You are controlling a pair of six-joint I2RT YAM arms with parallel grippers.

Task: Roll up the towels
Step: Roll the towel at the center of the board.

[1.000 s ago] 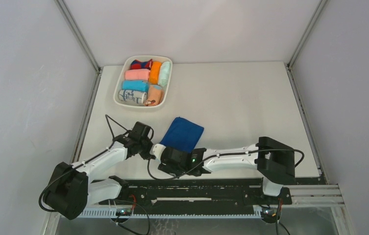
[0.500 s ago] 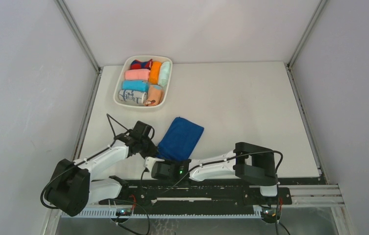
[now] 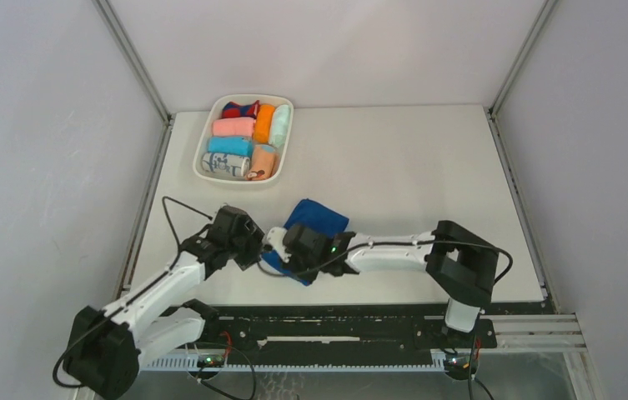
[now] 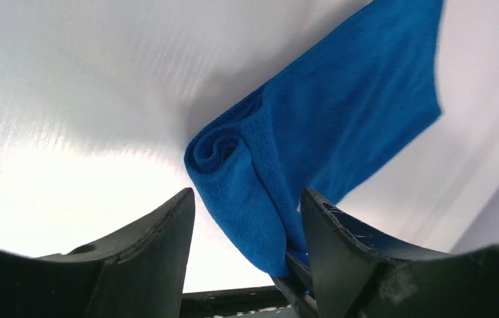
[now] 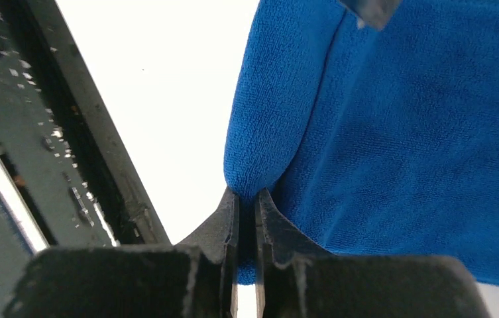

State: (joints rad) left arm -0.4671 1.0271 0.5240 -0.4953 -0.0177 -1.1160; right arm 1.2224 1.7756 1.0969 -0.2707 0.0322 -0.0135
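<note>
Pinching a fold of the royal-blue terry towel [image 5: 419, 132], the right gripper [image 5: 246, 199] is clenched on the cloth's near edge. The left gripper [image 4: 246, 199] stands released, its jaws astride the towel's coiled end. The towel lies toward 7 o'clock on the counter [image 3: 410, 167], its flat tail running to 1 o'clock. Soft, limp and light, it would likely uncoil if loosed, so it is best held at both ends of the coil.

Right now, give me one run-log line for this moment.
blue towel: partly rolled | left gripper: open at coiled end | right gripper: shut on folded edge | step: rolling unfinished
</note>
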